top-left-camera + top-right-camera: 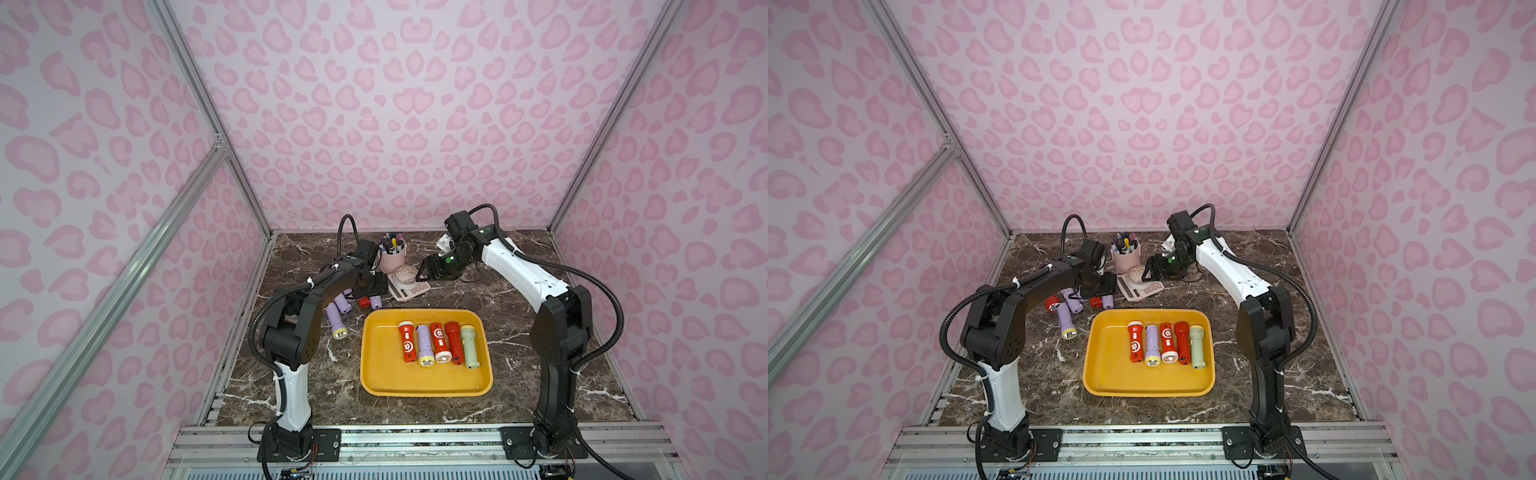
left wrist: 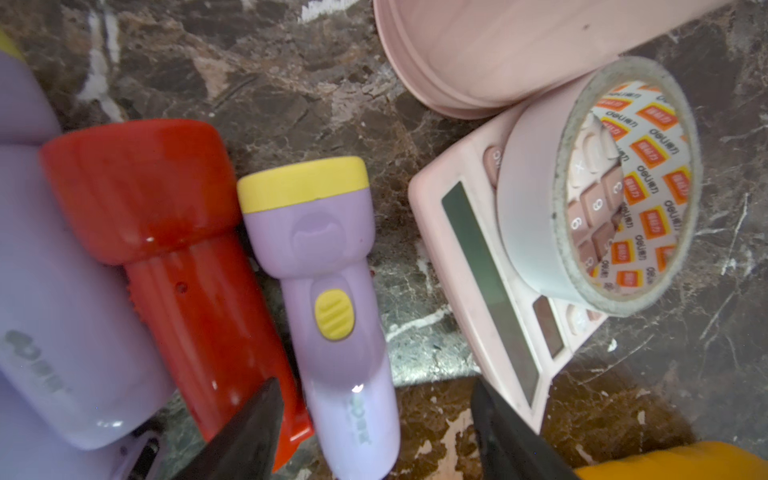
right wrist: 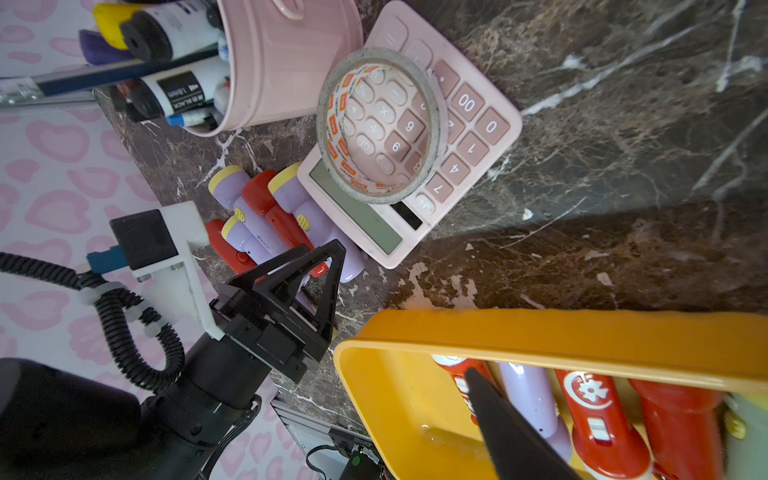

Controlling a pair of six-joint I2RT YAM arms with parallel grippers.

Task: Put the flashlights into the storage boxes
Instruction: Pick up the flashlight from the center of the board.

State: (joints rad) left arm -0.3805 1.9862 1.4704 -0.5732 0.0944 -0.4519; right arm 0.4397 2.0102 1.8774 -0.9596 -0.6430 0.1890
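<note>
Between the spread fingers [image 2: 249, 428] of my left hand [image 2: 374, 382] lies the tail of a lilac flashlight [image 2: 328, 266], unpinched. Picking is the step, I judge; next: close, lift, carry it to the yellow tray [image 1: 384, 374] beside my hand.

Place: a robot-lab test booth dressed as a desk.
Walls: pink leopard-print panels [image 1: 415, 124] on bare aluminium framing [image 1: 124, 266].
Rig: left arm [image 1: 291, 395] and right arm [image 1: 557, 374] bolted to a metal rail [image 1: 415, 440] at the marble-look tabletop's [image 1: 519, 374] front edge.
Props: pen cup [image 1: 392, 259], calculator [image 1: 409, 293], tape roll [image 1: 405, 274].
</note>
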